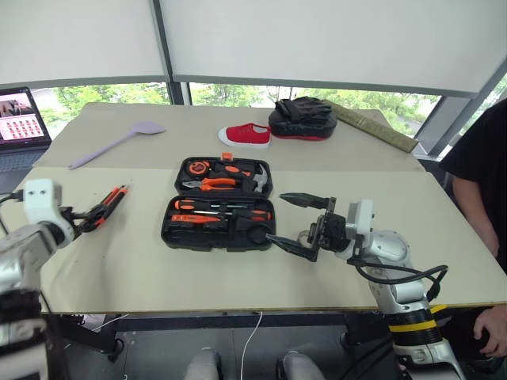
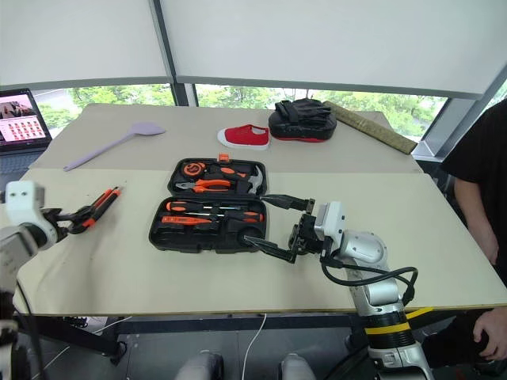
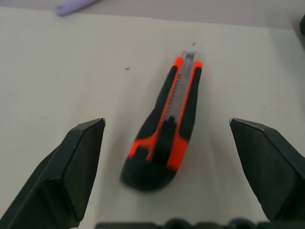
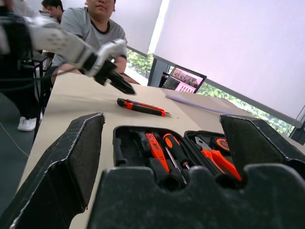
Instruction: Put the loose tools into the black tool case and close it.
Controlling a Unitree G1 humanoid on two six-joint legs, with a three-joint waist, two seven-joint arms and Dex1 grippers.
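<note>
The right gripper (image 1: 291,222) hovers nearest, at the right end of the case (image 1: 218,207), its two black fingers spread wide and pointing toward the robot's left; it holds nothing. One finger lies low near the case's front right corner, the other higher beside the lid half.

The case lies open and flat on the table (image 1: 317,269). Its near half holds screwdrivers (image 1: 222,214) with orange-and-black handles in their recesses; the far half holds pliers (image 1: 210,184), a hammer (image 1: 255,178) and a small orange tape measure (image 1: 198,167). An orange latch (image 1: 227,157) sticks up at the far edge.

To the left of the case, well apart from it, the knife (image 3: 167,129) lies loose on the table, orange and black. The left gripper (image 2: 65,219) is at its near end, fingers wide apart on either side of the handle, not touching it.

Farther back lie a lilac spoon (image 1: 119,142) on the left, a red shoe (image 1: 246,135) in the middle and a black mitt (image 1: 301,117) just right of it. A laptop (image 1: 22,119) stands at the far left edge. A person (image 1: 479,182) in black sits at the right edge of the table.
</note>
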